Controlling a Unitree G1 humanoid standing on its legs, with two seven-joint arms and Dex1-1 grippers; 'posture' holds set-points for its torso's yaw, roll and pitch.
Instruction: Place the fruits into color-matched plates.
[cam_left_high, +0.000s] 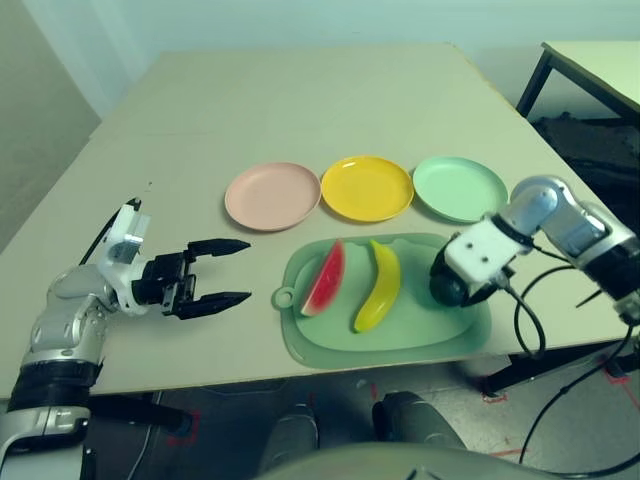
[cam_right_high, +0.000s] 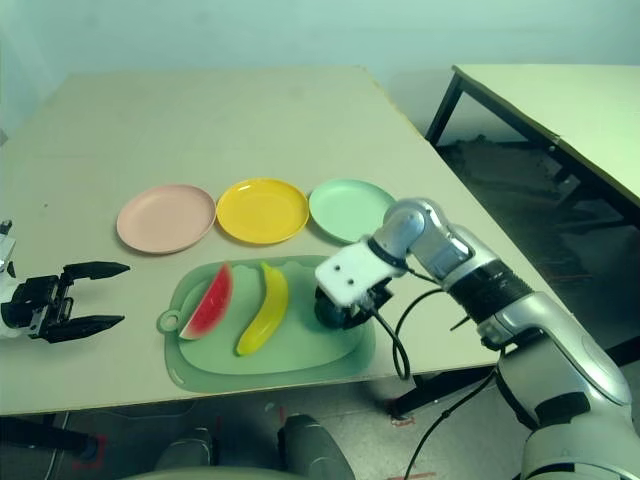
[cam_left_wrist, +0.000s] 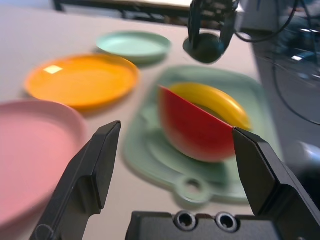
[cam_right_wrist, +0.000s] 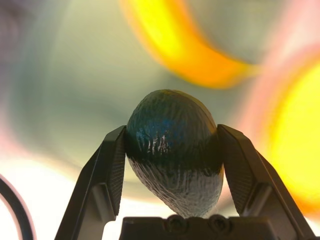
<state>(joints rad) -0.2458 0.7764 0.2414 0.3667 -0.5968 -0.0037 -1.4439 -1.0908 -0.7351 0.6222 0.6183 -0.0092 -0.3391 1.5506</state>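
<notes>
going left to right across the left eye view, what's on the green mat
watermelon wedge → banana → avocado, which is gripped in the right gripper, over the right end of the green mat

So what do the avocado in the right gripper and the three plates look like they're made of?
Avocado: probably moulded plastic, dark green with a pebbled, glossy skin that catches highlights where the right gripper clamps it. Pink plate, yellow plate and green plate: likely smooth plastic in solid colours with a soft sheen; a light patch glints on the yellow one in the left wrist view.
</notes>
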